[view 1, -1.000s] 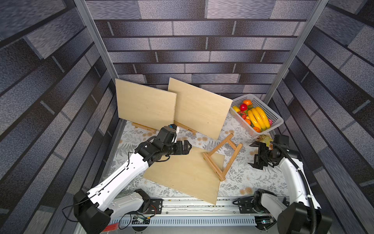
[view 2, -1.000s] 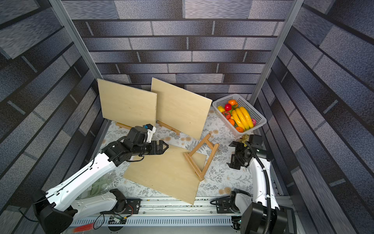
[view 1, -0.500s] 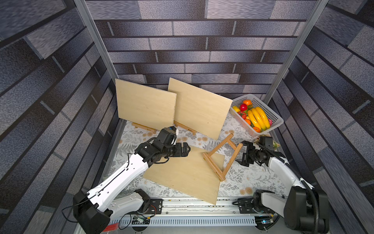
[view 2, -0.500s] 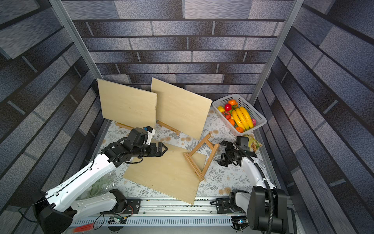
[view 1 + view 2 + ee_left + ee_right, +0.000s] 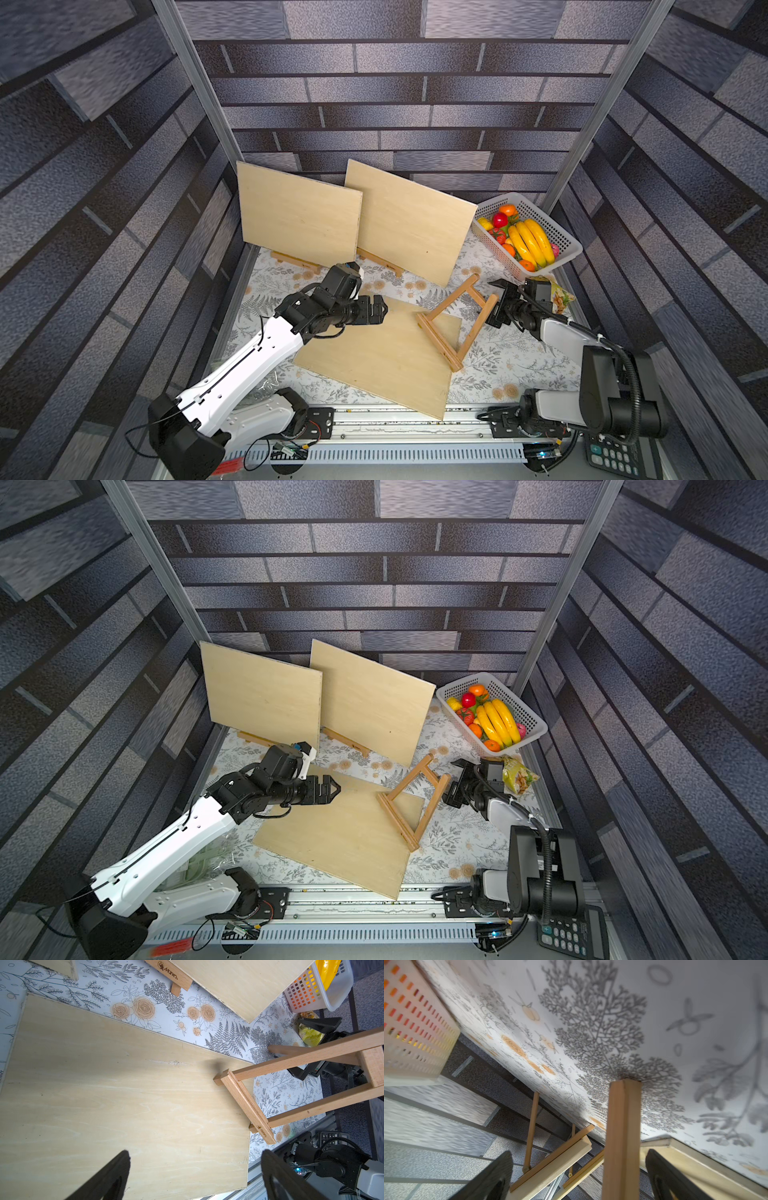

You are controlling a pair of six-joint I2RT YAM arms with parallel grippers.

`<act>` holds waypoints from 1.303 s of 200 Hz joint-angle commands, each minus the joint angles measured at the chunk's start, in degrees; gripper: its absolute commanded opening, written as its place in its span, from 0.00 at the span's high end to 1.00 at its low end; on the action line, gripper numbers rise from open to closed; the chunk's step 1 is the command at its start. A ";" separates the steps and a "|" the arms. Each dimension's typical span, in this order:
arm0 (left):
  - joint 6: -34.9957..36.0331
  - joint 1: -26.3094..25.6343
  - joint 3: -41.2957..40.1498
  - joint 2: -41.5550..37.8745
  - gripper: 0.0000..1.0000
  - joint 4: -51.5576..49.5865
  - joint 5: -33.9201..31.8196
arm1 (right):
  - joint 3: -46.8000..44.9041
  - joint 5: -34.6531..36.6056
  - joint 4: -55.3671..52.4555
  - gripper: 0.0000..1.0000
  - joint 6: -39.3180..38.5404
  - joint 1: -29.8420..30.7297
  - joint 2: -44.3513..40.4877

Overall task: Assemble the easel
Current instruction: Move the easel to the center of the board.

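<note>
Workspace: floral tablecloth [image 5: 511,365].

Task item: the small wooden easel [image 5: 438,343] [image 5: 397,820] stands upright. Its front feet rest on the right-hand edge of a flat plywood board [image 5: 374,361] [image 5: 332,837] that lies on the cloth. The legs lean back toward the right arm.

Right gripper [image 5: 496,303] [image 5: 453,783]: jaws wide apart, set either side of the end of one easel leg. In the right wrist view [image 5: 578,1154] the leg [image 5: 623,1136] stands between the two fingers with a gap on each side. No grip.

Left gripper [image 5: 380,309] [image 5: 332,789]: jaws wide apart, nothing between them. It is over the far left part of the flat board and points toward the easel. The left wrist view [image 5: 194,1153] shows bare board [image 5: 124,1095] under the fingers and the ledge bar [image 5: 247,1105] well apart from them.

Back of the cell: two more boards, left [image 5: 299,220] and right [image 5: 409,226], each stand propped on a small easel.

Far right corner: white basket [image 5: 559,232] with bananas [image 5: 530,245] and other fruit. A snack packet [image 5: 559,293] lies just beside the right wrist.

Near right corner: calculator [image 5: 615,457].
</note>
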 commanded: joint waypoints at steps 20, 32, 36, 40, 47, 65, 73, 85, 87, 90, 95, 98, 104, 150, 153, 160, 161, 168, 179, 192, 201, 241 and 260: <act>1.26 1.02 0.69 1.65 0.00 -2.10 0.23 | -0.80 2.93 8.91 0.00 4.39 1.68 1.68; 1.62 1.19 0.86 2.19 0.00 -2.00 0.49 | -1.08 4.56 8.76 0.00 4.26 1.69 1.11; 1.63 1.28 0.87 2.46 0.00 -1.99 0.62 | -1.31 5.08 8.87 0.00 4.30 1.69 1.02; 1.75 1.35 0.87 2.60 0.00 -1.91 0.75 | -1.47 5.54 9.00 0.00 4.35 1.69 1.14; 1.81 1.45 0.87 2.84 0.00 -1.84 0.95 | -1.80 6.28 10.29 0.00 4.69 1.69 1.37; 2.05 1.69 1.11 3.44 0.00 -1.98 1.27 | -2.25 7.27 14.19 0.00 5.69 1.69 3.35; 2.15 1.82 1.21 3.68 0.00 -2.15 1.42 | -2.13 7.44 15.71 0.00 6.03 1.69 4.48; 2.31 2.08 1.38 3.81 0.00 -2.29 1.51 | -2.08 8.08 18.30 0.00 6.71 1.61 6.19; 2.36 2.13 1.44 3.80 0.00 -2.39 1.50 | -2.01 8.12 18.60 0.00 6.84 1.65 6.55; 2.47 2.16 1.48 3.85 0.00 -2.50 1.55 | -1.99 8.22 19.29 0.00 7.04 1.61 7.03; 2.49 2.24 1.57 3.86 0.00 -2.73 1.48 | -2.01 8.37 20.43 0.00 7.36 1.60 7.77; 2.54 2.27 1.69 3.86 0.00 -2.91 1.49 | -2.06 8.44 21.08 0.00 7.58 1.52 8.28; 2.60 2.39 1.79 3.80 0.00 -3.08 1.43 | -2.08 8.61 22.41 0.00 8.04 1.47 9.20; 2.38 2.89 1.75 2.63 0.00 -4.61 0.74 | -0.15 8.14 27.14 0.00 8.43 -0.36 14.00; 2.32 2.90 1.70 2.61 0.00 -4.69 0.77 | 0.00 8.13 27.31 0.00 8.36 -0.55 14.20; 2.23 3.02 1.66 2.51 0.00 -4.91 0.66 | 0.42 7.87 27.50 0.00 8.21 -1.21 14.60; 2.27 3.03 1.66 2.47 0.00 -4.90 0.61 | 0.45 7.83 27.48 0.00 8.19 -1.34 14.71; 2.15 3.10 1.57 2.31 0.00 -5.01 0.50 | 0.95 7.62 27.71 0.00 7.97 -1.88 15.05; 2.05 3.15 1.48 2.28 0.00 -5.07 0.42 | 1.84 7.00 27.79 0.00 7.57 -2.74 15.73; 1.88 3.24 1.48 2.25 0.00 -5.09 0.44 | 2.91 6.53 27.93 0.00 7.15 -3.51 16.70; 1.79 3.27 1.56 2.46 0.00 -5.07 0.44 | 3.52 6.19 28.52 0.00 7.03 -3.96 17.55; 1.09 3.22 2.18 2.60 0.00 -5.65 -0.02 | 6.22 5.97 33.32 0.00 7.86 -4.77 22.66; 1.07 3.13 2.34 2.26 0.00 -6.34 -0.25 | 6.78 6.02 36.17 0.00 8.72 -4.73 24.88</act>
